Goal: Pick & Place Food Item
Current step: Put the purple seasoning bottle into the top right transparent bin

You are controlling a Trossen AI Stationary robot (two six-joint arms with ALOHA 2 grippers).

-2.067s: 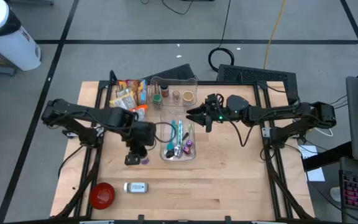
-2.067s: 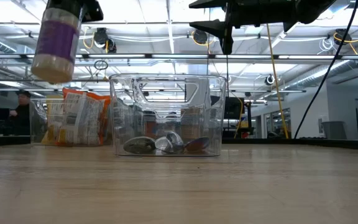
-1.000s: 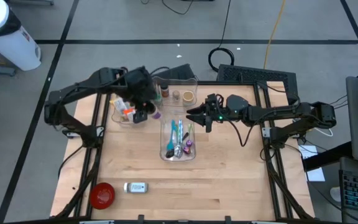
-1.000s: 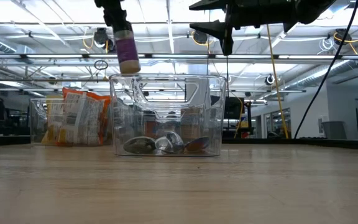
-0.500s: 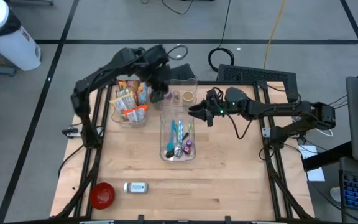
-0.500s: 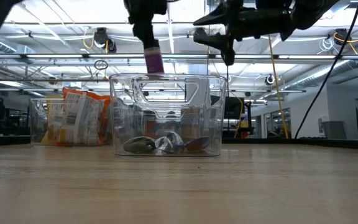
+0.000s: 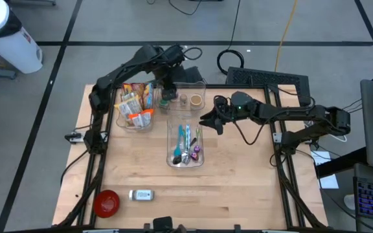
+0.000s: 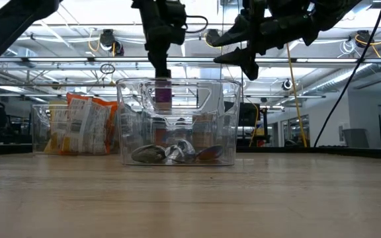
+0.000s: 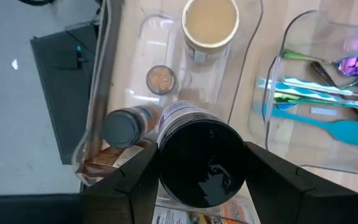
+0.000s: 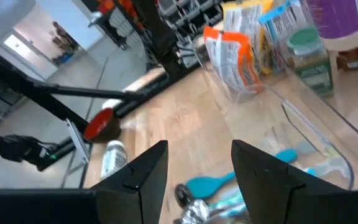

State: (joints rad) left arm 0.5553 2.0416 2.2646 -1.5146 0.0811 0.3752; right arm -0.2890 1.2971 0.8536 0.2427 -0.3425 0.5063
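My left gripper (image 7: pixel 167 83) is at the table's far side, over a clear bin (image 7: pixel 188 85) that holds several spice jars (image 9: pixel 209 22). It is shut on a jar with a black lid (image 9: pixel 204 165) and a purple label (image 8: pixel 163 96). My right gripper (image 7: pixel 208 122) is open and empty, in the air beside the far right corner of the clear utensil bin (image 7: pixel 201 155). In the right wrist view its two fingers (image 10: pixel 135 180) stand well apart. My left gripper pinches the jar between its two fingers (image 9: pixel 134 180), on opposite sides of its upper part just below the black lid (image 9: pixel 166 127). The fingers come from above, pointing down. The jar hangs upright; whether its bottom rests in the bin I cannot tell.
A clear bin of snack bags (image 7: pixel 135 103) stands left of the spice bin. The utensil bin holds spoons and a turquoise spatula (image 9: pixel 328 130). A red bowl (image 7: pixel 107 202) and a white bottle (image 7: pixel 141 194) lie at the near left. There is bare wood at the near right.
My left gripper has carried the jar from over the snack bin toward the table's far right, to over the spice bin. My right gripper has tipped its fingers downward and stayed open.
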